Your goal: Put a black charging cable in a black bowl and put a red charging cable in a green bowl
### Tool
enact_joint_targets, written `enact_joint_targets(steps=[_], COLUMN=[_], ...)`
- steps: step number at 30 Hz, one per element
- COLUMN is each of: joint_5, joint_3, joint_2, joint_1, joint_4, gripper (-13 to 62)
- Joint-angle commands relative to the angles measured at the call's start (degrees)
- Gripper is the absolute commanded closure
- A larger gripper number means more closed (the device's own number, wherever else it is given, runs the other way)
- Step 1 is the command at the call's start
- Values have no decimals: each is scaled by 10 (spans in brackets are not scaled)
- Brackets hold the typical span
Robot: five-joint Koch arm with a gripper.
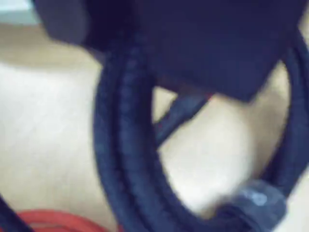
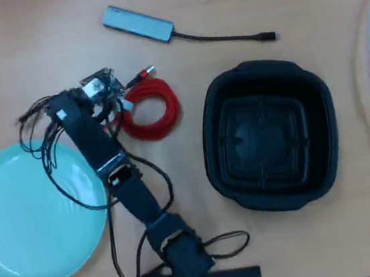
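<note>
Pincer (image 2: pixel 102 94) is down over the thin black coiled charging cable (image 1: pixel 125 159), can't tell if it's actually clamped. Bright red coiled cable (image 2: pixel 149 109) sits just beside it, so it might snag. Deep black rounded-square plastic bowl (image 2: pixel 269 135) is well off.

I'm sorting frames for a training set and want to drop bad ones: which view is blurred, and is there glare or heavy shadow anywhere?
Wrist view: heavily blurred and close up; the black charging cable is a soft loop, edges smeared, dark mass on top. Overhead view: sharp and evenly lit, soft shadows only; faint sheen on the green bowl, black bowl detail readable.
</note>
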Motion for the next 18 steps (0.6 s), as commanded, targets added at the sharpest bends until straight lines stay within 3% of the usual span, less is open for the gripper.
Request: enact_joint_targets(steps=[1, 11, 18], joint_5=[-25, -34, -25], joint_3=[-56, -49, -42], joint_2=[137, 276, 389], joint_1=[-14, 14, 187], joint_4=[30, 50, 100], gripper=[573, 572, 572])
